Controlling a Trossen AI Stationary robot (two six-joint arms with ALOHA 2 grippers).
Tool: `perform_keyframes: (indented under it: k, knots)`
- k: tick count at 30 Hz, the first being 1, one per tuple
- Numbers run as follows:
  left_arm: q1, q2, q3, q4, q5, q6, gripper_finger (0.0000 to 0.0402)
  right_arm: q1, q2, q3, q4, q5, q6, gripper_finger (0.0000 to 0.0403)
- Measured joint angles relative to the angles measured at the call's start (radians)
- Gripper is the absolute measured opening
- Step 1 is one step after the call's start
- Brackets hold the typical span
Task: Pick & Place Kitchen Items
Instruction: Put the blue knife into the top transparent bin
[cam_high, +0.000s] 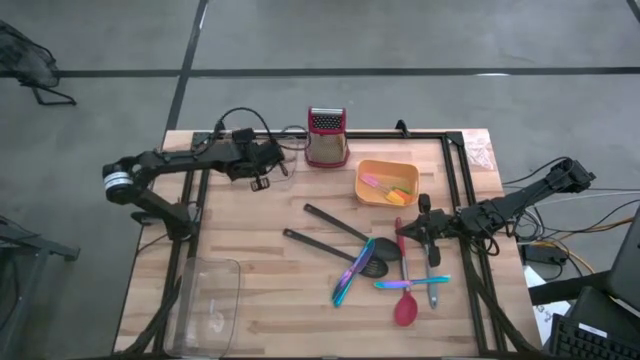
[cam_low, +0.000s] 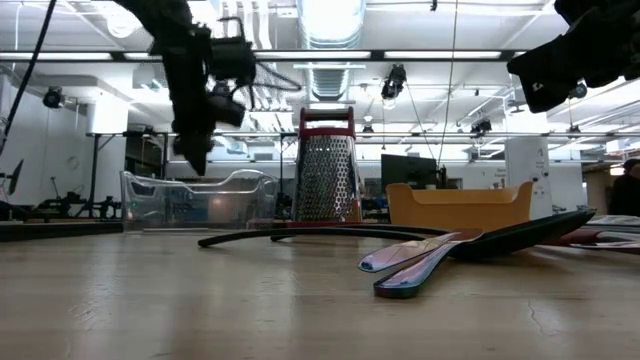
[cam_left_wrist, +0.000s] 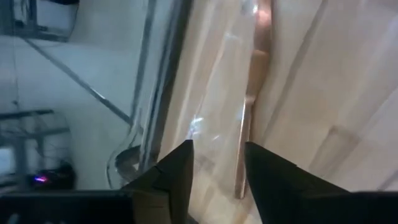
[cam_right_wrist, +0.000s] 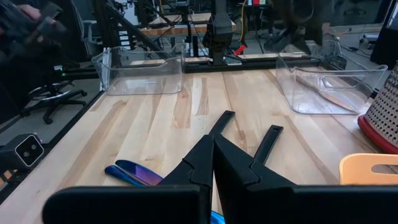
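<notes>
Several slim utensils lie flat at the table's middle right: two black long-handled ones (cam_high: 340, 228), iridescent cutlery (cam_high: 352, 272), and a red spoon (cam_high: 405, 305). My right gripper (cam_high: 418, 230) hovers over them, shut and empty; its closed fingers (cam_right_wrist: 213, 163) point toward the two black handles (cam_right_wrist: 249, 134). My left gripper (cam_high: 262, 178) is open and empty at the far left. It hangs over a clear tray (cam_low: 200, 198), and its fingers (cam_left_wrist: 217, 168) frame a slim copper-brown piece (cam_left_wrist: 249, 112) lying in that tray.
A steel grater with a red top (cam_high: 327, 137) stands at the far edge. An orange tub (cam_high: 386, 183) holding small coloured pieces stands to its right. A second clear tray (cam_high: 210, 298) lies near the front left. Bare wood lies between it and the utensils.
</notes>
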Motion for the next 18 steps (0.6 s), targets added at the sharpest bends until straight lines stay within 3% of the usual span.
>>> perform_keyframes:
  k: [5,9,13,18]
  knots:
    - [-0.07,-0.003,0.149,-0.086,0.117,-0.156,0.0165,0.0,0.0,0.0,0.0,0.0,0.003,0.0008]
    - [-0.152,-0.005,0.262,-0.067,0.342,-0.369,0.0165,0.0,0.0,0.0,0.0,0.0,0.004,0.0009]
    - [-0.266,-0.004,0.282,0.065,0.519,-0.641,0.0165,0.0,0.0,0.0,0.0,0.0,0.006,0.0008]
    - [-0.418,0.005,0.209,0.359,0.693,-0.796,0.0166,0.0,0.0,0.0,0.0,0.0,0.008,0.0008]
